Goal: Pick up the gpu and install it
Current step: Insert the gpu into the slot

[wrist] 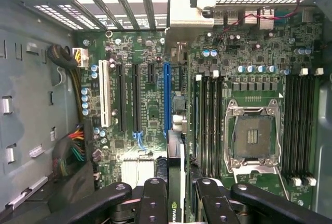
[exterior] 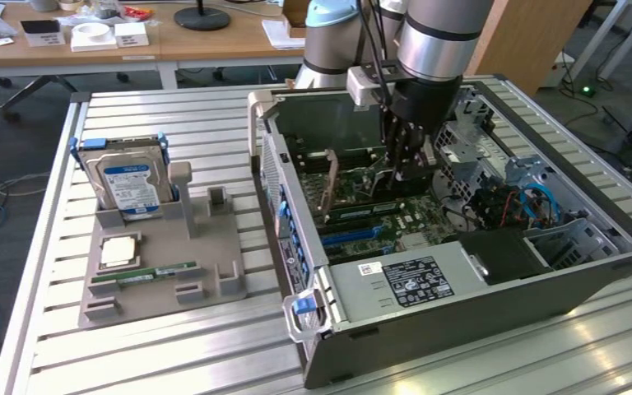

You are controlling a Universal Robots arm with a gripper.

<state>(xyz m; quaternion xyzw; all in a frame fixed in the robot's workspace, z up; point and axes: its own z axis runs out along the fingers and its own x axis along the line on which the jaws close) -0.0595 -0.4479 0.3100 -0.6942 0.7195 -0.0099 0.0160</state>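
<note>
Wrist view: hand point(wrist: 178, 185) clenched on gpu point(wrist: 175, 154), edge-on near blue slot point(wrist: 167, 99). Exterior view: hard drive point(exterior: 129, 183) stood in holder point(exterior: 220, 267) on worktop point(exterior: 174, 358).

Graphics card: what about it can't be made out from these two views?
Wrist view: the graphics card shows edge-on, so its faces and whatever lies under it are hidden; seated or not is unclear.
Wrist view: its gripped end runs off the picture's edge at the gripper.
Exterior view: the gripper covers where it holds the card.
</note>
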